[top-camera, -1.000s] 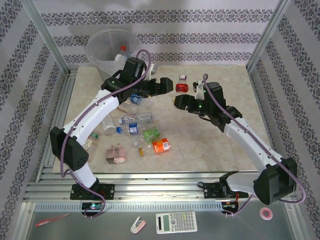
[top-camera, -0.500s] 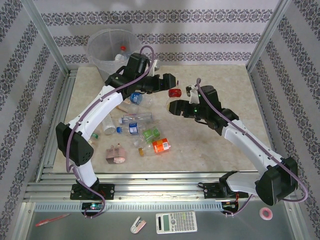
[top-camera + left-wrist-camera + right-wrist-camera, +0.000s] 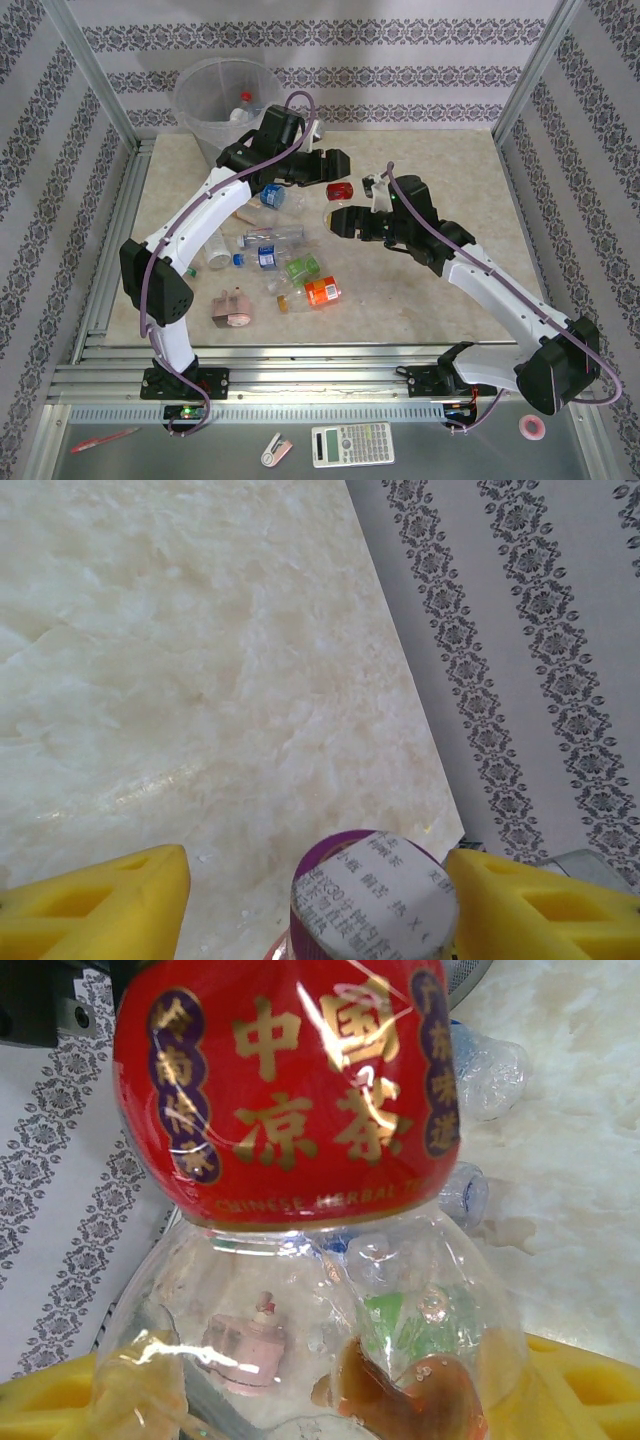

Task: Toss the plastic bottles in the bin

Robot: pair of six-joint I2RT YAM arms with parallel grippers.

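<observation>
One red-label bottle point(image 3: 290, 1100) | right claw point(image 3: 338, 211) grips | left claw point(image 3: 342, 172) straddles cap point(image 3: 375, 900)

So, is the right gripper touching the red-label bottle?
Touching. Right wrist view: the right gripper clamps the red-label bottle, yellow fingers against its clear sides.

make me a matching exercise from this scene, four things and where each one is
Things:
1 red-labelled bottle
2 bin
3 orange-labelled bottle
4 calculator

Places:
A on the grey ledge at the near edge
B gripped by the right hand
C at the far left corner
D lying on its side on the table

Pairs: 1-B, 2-C, 3-D, 4-A
</observation>
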